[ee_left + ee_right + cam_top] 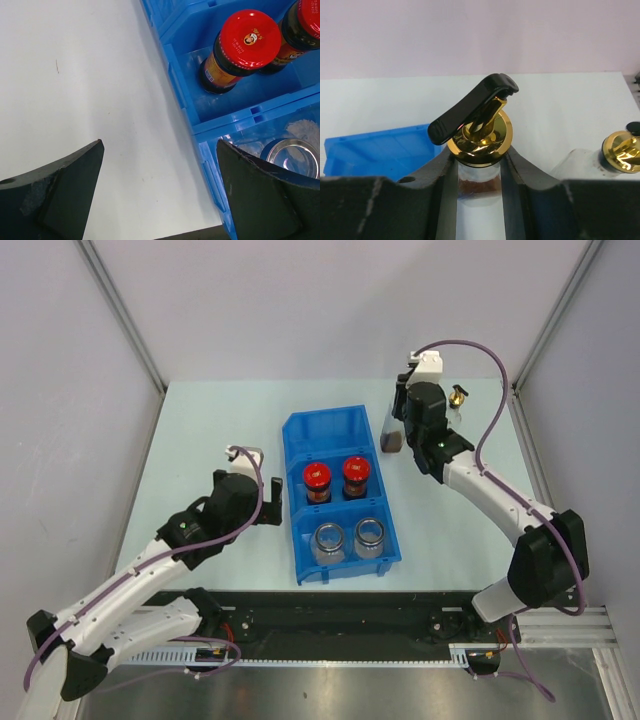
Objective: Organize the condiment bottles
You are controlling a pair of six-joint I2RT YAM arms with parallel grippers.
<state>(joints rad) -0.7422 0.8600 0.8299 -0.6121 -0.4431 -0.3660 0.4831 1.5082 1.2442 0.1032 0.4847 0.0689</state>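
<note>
My right gripper (397,426) is shut on the neck of a tall clear bottle (391,443) holding dark liquid, just right of the blue bin's far compartment. In the right wrist view its gold spout with a black lever (479,131) sits between my fingers (440,175). The second tall bottle (457,400) stands at the far right and also shows in the right wrist view (620,150). Two red-lidded jars (318,480) (355,475) stand in the middle compartment, two silver-lidded jars (328,540) (370,537) in the near one. My left gripper (272,504) is open and empty beside the bin's left wall.
The blue three-compartment bin (296,502) sits mid-table; its far compartment holds nothing. In the left wrist view my left gripper (160,145) hangs over bare table next to the bin wall (185,95), with a red-lidded jar (250,35) and a silver lid (295,157) inside.
</note>
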